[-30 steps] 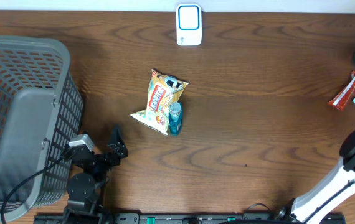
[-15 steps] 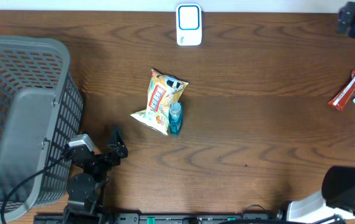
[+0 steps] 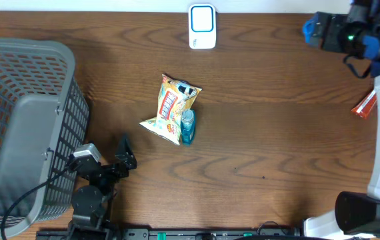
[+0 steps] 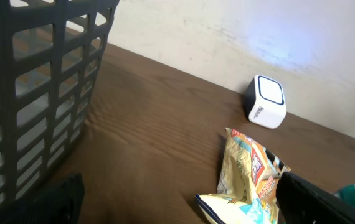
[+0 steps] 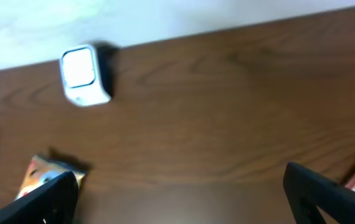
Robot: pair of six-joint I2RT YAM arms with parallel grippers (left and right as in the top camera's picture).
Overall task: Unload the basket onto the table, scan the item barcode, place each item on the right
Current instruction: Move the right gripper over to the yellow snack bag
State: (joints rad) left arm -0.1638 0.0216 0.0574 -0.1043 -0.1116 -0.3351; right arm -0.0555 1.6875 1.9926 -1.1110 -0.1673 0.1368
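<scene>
The right gripper (image 3: 315, 30) has swung from the table's right edge toward the back, jaws spread and empty; blur makes its aim uncertain. The snack bag (image 3: 172, 107) lies untouched mid-table, well short of the scanner (image 3: 202, 27). The left gripper (image 3: 126, 153) sits spread beside the basket (image 3: 17, 73), so no pickup has begun.

Basket (image 3: 23, 45) left, snack bag (image 3: 171, 107) centre, scanner (image 3: 202, 27) behind

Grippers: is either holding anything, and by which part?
Nothing is held. The left gripper and right gripper both have open, empty jaws; the bag and bottle lie untouched.
</scene>
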